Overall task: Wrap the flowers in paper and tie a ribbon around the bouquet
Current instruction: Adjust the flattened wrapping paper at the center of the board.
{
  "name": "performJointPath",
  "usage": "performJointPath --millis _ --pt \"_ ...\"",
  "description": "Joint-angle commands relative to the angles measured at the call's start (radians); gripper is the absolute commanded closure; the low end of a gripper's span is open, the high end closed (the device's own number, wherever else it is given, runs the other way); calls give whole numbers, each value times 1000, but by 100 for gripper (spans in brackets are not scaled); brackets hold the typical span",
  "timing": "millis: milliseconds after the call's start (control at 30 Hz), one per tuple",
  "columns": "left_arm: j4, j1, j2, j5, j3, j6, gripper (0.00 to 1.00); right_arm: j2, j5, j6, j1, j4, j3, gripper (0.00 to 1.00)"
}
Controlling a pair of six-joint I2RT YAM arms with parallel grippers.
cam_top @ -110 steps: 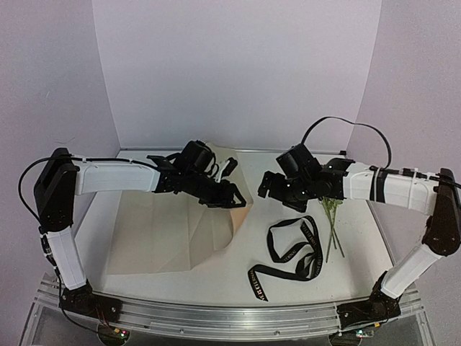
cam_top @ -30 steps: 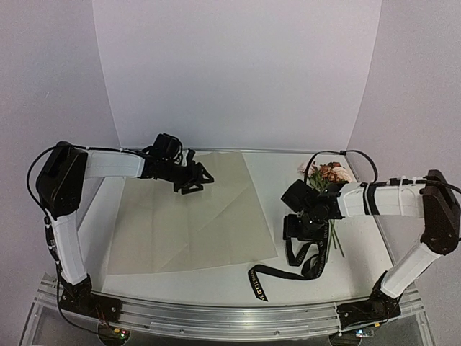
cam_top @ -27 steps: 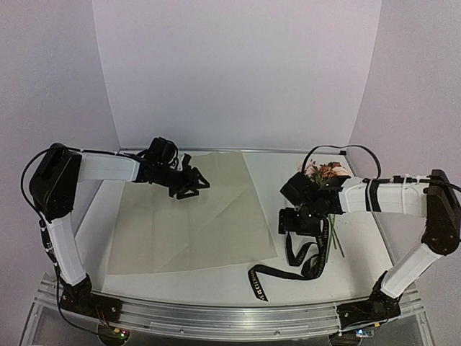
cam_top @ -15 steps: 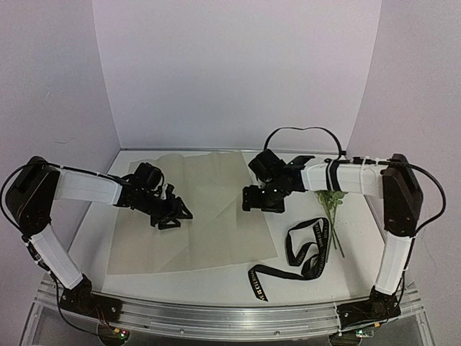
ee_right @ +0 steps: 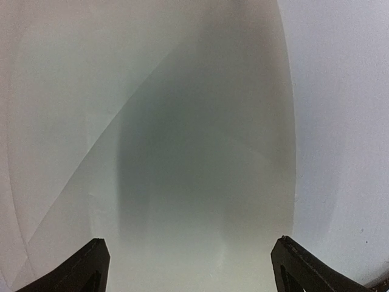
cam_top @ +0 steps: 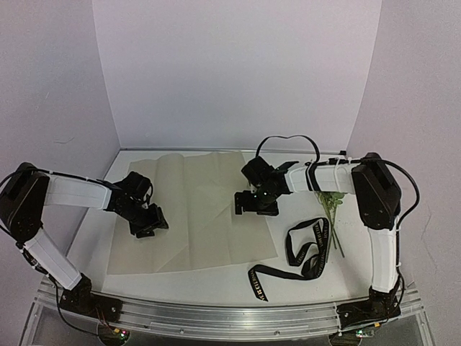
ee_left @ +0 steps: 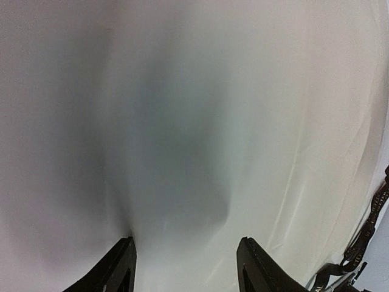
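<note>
Top view: paper [cam_top: 194, 209] lies flat on the worktop [cam_top: 360, 252]. Left gripper [cam_top: 150, 223] sits low over the paper's left part. Right gripper [cam_top: 248, 205] sits over the paper's right edge. Ribbon [cam_top: 302, 252] lies in a loose loop right of the paper, off it. Flowers [cam_top: 331, 209] lie farther right of the paper. Only green stems show; blooms probably hidden behind the right arm, can't confirm.

Left wrist view: fingers [ee_left: 118, 267] apart, nothing between them, so released. Paper directly underneath, and a bit of ribbon shows past the paper's edge.

Right wrist view: fingers spread wide, empty. Paper with a diagonal crease below them, and bare worktop past the paper's right edge.

Handling: paper is light and thin. It creases easily and will likely slide, so take it by an edge or corner, not the middle. Flowers are light and fragile: pinch the stems low, keep off the blooms. Ribbon is limp; take it near an end.
</note>
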Motion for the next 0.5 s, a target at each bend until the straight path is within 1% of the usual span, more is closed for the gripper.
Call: performJointPath --millis 0,167,300,400,467 --pt "-15 52 8 -46 -8 38 40 -13 -38 50 -2 31 -53 5" --pt "-19 118 44 -41 10 89 40 -32 -48 118 18 53 -140 13" --pt "-23 183 87 -36 47 128 40 -65 -26 190 67 53 -207 23" --pt "-19 236 136 -31 96 156 40 -97 -11 263 128 53 -256 35" --pt "-20 268 190 -25 151 178 40 -111 -7 305 181 57 -268 39"
